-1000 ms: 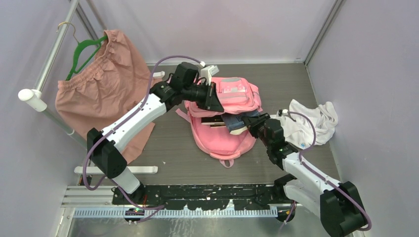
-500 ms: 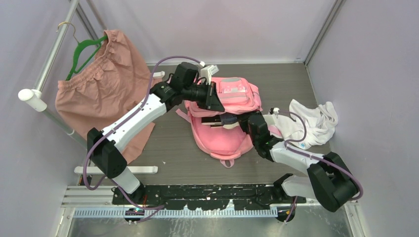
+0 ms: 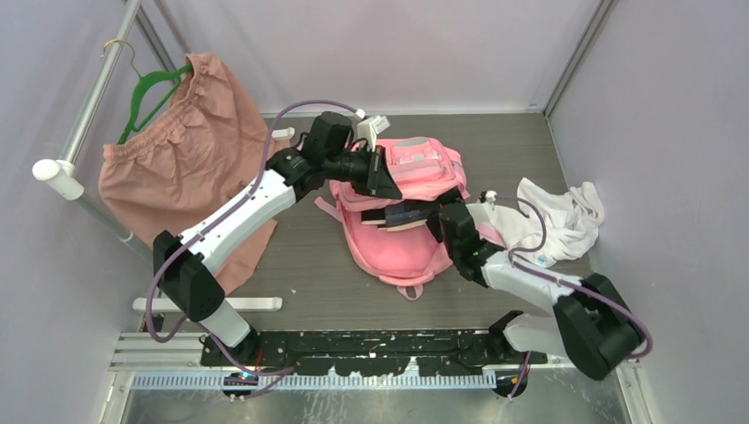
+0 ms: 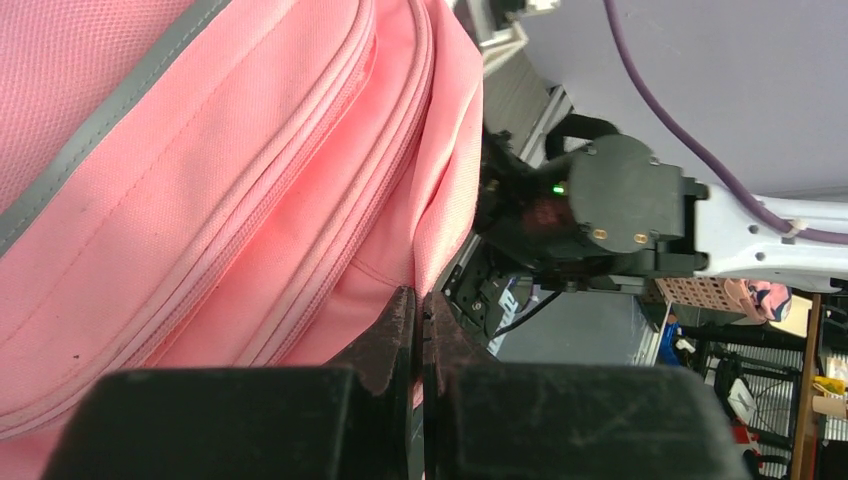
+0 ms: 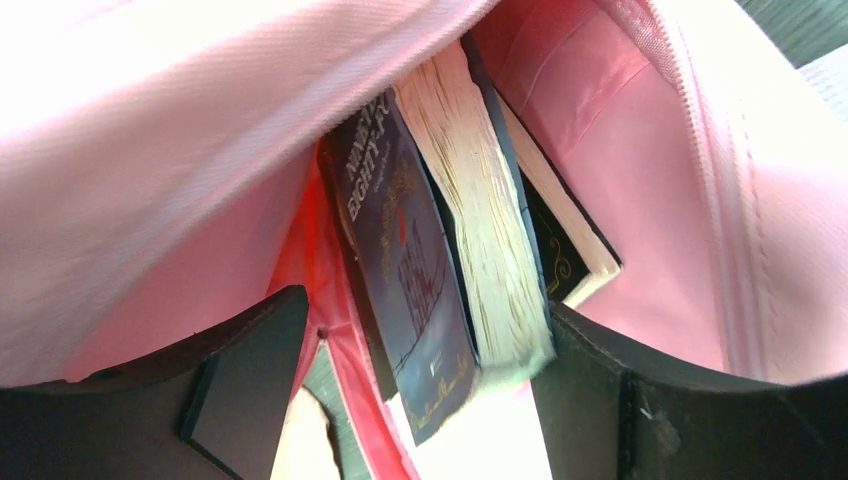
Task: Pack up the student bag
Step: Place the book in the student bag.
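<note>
Jaws of the right gripper point(image 5: 428, 305) stand wide at the mouth of the student bag point(image 3: 397, 256), one finger on each side of the book ends and neither pressing on them. Jaws of the left gripper point(image 4: 415, 300) are pressed together, apparently pinching a fold of the bag's upper flap and lifting it so that the mouth gapes. Inside lie a dark-covered book point(image 5: 405, 280) against a thick block of cream pages point(image 5: 480, 220), with a black book bearing a gold ornament point(image 5: 555, 255) behind. The bag lies flat at mid-table point(image 3: 309, 291), mouth turned toward the right arm.

Step in hand, as judged: seating the books and letting go. Done well, the right fingers back straight out along the book spines without catching the lining or dragging a cover, while the left pinch holds the flap high until they are free of the mouth. Lowering the flap too early risks trapping a finger.

Count: one bag; at least two books, the exact number not settled by the wrist view; two grippers; one dusty-pink garment point(image 3: 177, 159) on one green hanger point(image 3: 152, 90); one white cloth point(image 3: 565, 216) just right of the bag.
</note>
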Robot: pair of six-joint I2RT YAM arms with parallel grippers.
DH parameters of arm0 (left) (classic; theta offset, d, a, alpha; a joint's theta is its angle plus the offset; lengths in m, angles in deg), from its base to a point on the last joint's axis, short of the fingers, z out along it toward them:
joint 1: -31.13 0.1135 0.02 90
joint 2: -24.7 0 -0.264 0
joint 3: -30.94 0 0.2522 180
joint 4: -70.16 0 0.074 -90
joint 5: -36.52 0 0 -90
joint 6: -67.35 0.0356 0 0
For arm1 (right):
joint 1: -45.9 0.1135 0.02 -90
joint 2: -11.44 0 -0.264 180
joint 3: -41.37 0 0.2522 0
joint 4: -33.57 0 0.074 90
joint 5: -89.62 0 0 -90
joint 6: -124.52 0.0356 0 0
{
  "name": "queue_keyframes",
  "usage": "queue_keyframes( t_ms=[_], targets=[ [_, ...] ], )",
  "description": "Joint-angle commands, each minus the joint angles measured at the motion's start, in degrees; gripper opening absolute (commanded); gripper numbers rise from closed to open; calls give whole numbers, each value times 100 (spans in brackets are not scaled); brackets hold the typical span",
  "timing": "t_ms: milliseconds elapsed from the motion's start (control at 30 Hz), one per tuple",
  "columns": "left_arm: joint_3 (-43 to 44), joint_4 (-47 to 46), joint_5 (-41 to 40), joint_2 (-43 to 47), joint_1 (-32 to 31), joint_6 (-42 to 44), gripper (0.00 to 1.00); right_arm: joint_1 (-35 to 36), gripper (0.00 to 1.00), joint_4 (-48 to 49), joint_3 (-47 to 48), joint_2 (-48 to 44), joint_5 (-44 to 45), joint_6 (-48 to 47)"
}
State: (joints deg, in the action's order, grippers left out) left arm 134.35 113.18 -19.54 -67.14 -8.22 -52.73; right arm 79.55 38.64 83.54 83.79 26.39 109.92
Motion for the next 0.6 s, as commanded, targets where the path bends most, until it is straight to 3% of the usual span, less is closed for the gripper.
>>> queue_keyframes(
  t_ms=[0,200,433,467,500,567],
  targets=[
    [-9,-514,436,460,-42,-165,0,79,84,-482,-185,-1312,-16,-248],
    [-190,-728,381,527,-37,-241,0,125,87,-2702,-288,-3470,-282,-563],
    [-352,-711,470,630,-42,-165,0,128,87,-5283,192,-5254,-295,-1036],
    [-407,-674,564,676,-42,-103,4,127,87,-5593,264,-5431,-224,-1059],
    [-468,-572,620,736,-48,-7,15,125,87,-5880,345,-5613,-93,-1062],
    [-544,-104,992,768,-113,419,47,131,87,-6316,493,-5868,82,-1085]
  ],
)
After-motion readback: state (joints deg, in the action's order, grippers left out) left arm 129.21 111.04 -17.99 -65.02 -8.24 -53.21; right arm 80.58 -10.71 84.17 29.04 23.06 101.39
